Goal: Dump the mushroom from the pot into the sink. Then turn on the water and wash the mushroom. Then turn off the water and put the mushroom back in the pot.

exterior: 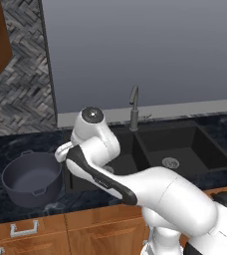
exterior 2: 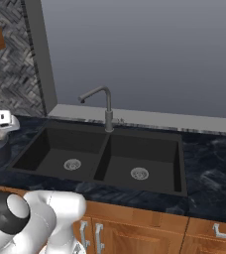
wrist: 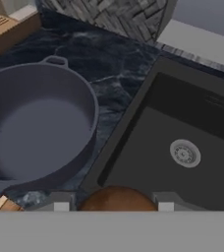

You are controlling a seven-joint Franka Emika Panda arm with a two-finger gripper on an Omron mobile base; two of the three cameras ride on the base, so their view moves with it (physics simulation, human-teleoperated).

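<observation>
Holding the mushroom (wrist: 118, 199) clamped between gripper (wrist: 114, 203) fingertips, above the sink (wrist: 133, 123) edge. At ten o'clock, the pot (wrist: 30, 128) upright on the counter, empty, likely awaiting its return.

Pretty clearly a home kitchen: matte black double-basin sink (exterior 2: 105, 158) sunk into a dark marbled stone table (exterior 2: 211, 163), slim grey metal faucet (exterior 2: 102, 106) right behind the sink, wooden cabinet fronts with metal handles (exterior 2: 92, 235) below it, herringbone grey tile backsplash (exterior: 21, 89) off to its left.
</observation>
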